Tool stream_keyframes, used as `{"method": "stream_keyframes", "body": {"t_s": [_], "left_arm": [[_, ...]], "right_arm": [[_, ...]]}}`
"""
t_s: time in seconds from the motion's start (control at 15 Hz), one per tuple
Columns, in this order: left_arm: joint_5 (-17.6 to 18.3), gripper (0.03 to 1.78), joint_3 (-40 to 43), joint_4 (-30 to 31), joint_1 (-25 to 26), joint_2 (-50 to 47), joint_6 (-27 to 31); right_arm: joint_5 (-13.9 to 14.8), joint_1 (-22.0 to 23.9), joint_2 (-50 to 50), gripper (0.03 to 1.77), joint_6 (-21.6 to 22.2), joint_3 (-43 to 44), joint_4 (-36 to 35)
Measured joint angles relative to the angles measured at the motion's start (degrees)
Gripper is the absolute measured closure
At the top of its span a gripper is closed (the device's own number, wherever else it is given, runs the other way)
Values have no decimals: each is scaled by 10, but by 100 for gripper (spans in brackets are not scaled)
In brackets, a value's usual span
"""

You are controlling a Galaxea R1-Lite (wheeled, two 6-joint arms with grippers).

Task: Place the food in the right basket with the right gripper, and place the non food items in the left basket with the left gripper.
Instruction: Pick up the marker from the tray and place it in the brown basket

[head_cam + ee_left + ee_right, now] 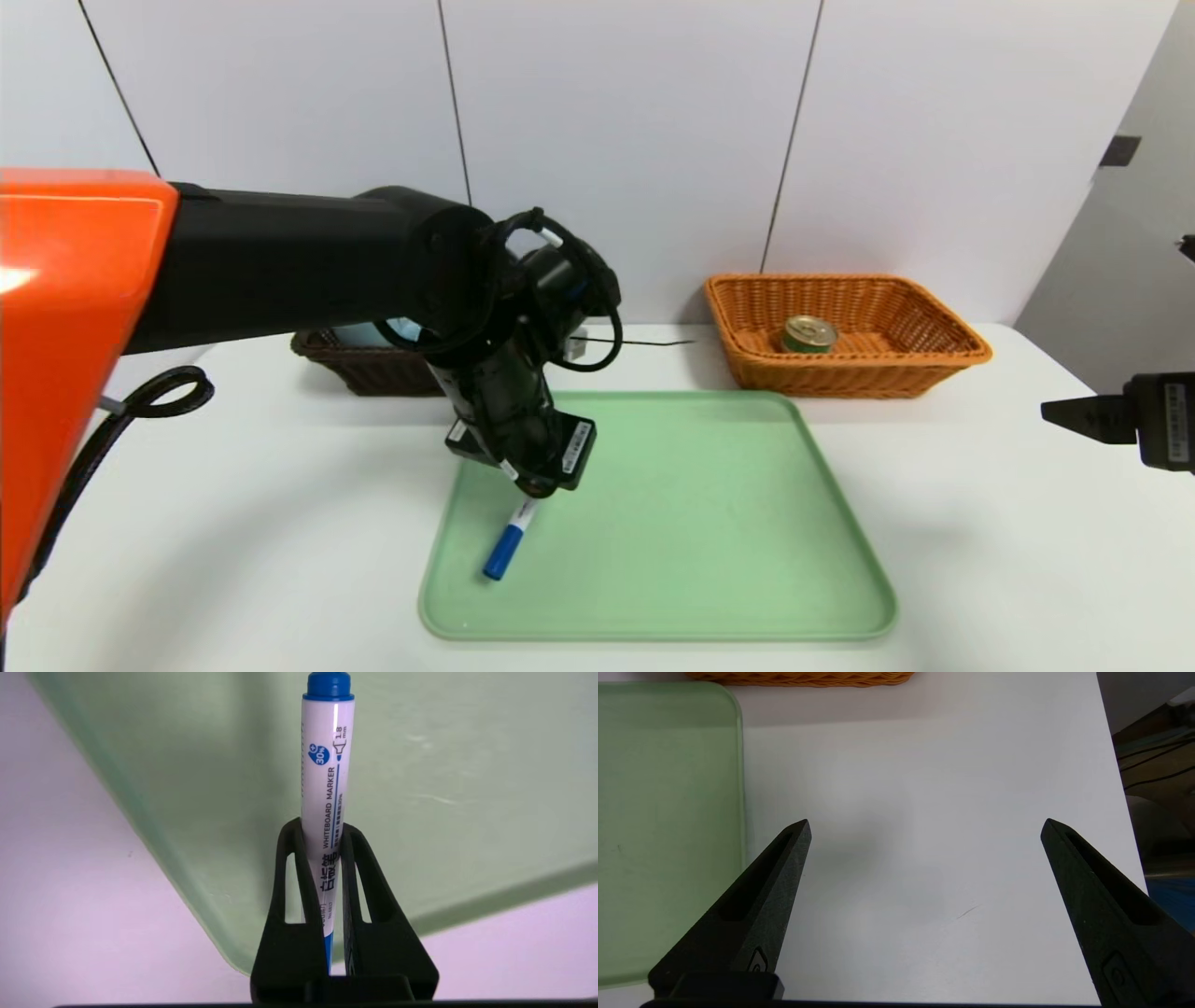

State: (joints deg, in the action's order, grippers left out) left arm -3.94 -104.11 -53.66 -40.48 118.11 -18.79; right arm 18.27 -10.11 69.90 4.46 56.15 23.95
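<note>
Behind left arm (280, 261), half-hidden left basket (359, 364)

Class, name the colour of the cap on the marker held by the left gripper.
Blue; the marker's cap shows best in the left wrist view.

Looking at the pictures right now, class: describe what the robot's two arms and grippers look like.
The left arm has a glossy orange casing, then black segments with looped black cables; its left gripper is black with white barcode stickers. The right gripper has two tapering matte-black fingers, each with a long slot.
</note>
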Motion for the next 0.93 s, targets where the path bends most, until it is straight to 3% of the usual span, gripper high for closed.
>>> {"method": "stream_keyframes", "body": {"t_s": [0.27, 0.47, 0.67, 0.93], "left_arm": [[8, 165, -74, 23, -42, -34, -6], [5, 165, -82, 136, -44, -65, -7], [-22, 165, -79, 238, -3, -91, -7], [-65, 165, -40, 360, 93, -107, -7]], "right_arm": [[0, 0, 0, 10, 1, -6, 1], [-3, 1, 0, 10, 2, -10, 1], [-5, 3, 0, 10, 2, -10, 0], [-6, 5, 4, 10, -2, -6, 0]]}}
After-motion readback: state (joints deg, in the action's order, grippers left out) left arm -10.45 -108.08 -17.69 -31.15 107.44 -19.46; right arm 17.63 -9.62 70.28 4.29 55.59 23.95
